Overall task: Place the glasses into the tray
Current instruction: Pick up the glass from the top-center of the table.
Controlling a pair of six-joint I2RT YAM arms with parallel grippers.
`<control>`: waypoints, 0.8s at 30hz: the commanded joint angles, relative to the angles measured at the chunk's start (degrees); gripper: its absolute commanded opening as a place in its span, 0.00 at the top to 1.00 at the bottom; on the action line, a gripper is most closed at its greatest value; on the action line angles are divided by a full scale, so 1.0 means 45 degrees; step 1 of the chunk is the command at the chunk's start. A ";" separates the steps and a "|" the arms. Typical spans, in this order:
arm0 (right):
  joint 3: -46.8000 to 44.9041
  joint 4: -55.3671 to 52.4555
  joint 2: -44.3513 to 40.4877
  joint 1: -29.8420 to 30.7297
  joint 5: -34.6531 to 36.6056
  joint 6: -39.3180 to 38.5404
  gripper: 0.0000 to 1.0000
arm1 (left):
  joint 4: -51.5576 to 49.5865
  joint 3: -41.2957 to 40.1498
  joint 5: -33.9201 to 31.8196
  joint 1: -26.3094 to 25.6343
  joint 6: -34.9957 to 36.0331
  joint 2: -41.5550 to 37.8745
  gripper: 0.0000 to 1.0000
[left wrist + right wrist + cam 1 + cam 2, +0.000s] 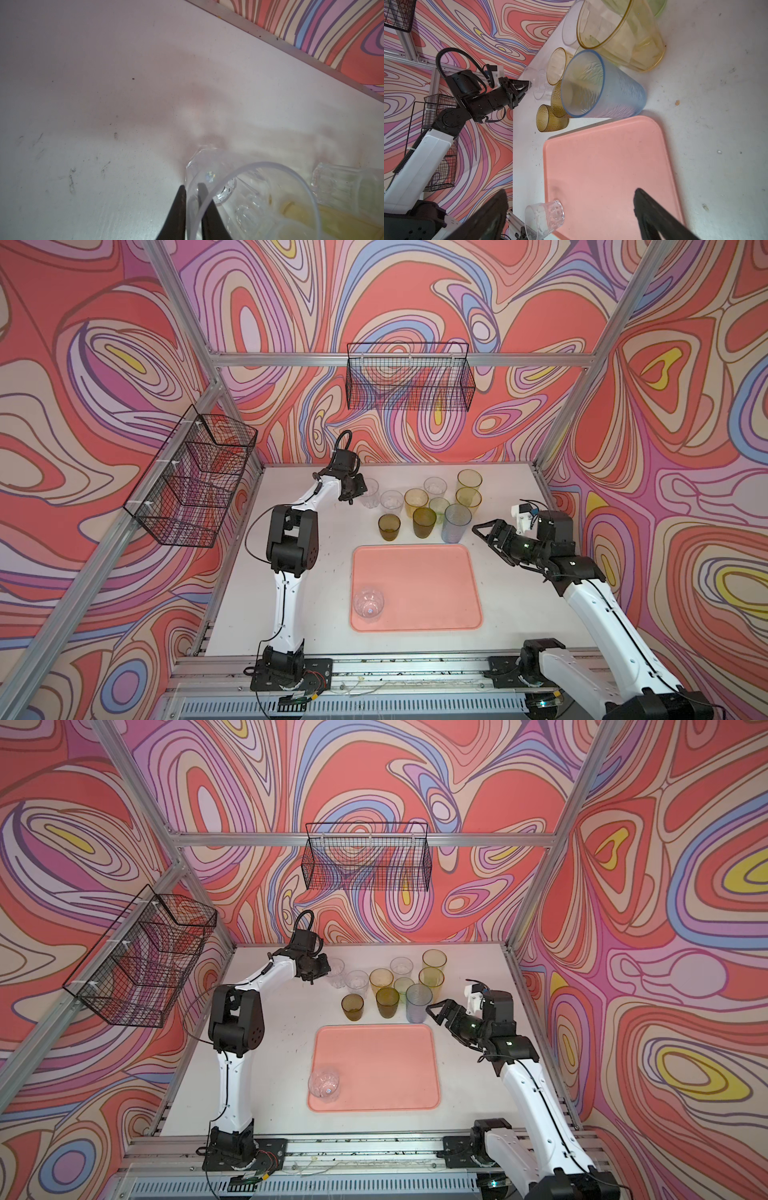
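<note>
The salmon-pink tray [424, 585] [382, 1065] [612, 166] lies at the table's front middle. One short clear glass [368, 604] [324, 1085] [544, 218] stands in its near-left corner. Behind the tray stand several glasses, clear and tinted, among them a tall blue-grey one [456, 522] [608, 93]. My left gripper [358, 489] [320, 969] [192, 188] is at the cluster's far-left clear glass [370, 493] [209, 164]. It is closing on that glass's wall, one finger inside and one outside. My right gripper [488, 543] [441, 1023] [571, 191] hangs wide open and holds nothing, right of the blue-grey glass.
Black wire baskets hang on the back wall [409, 379] and the left wall [195, 477]. Patterned walls with metal posts close the table on three sides. The arms' rail [374, 668] runs along the front edge.
</note>
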 commanded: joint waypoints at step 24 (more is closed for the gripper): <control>-0.0413 0.0502 -0.0397 0.0082 -0.0019 0.0429 0.03 | 0.0513 -0.3942 -0.0451 -0.0103 0.0106 -0.4151 1.00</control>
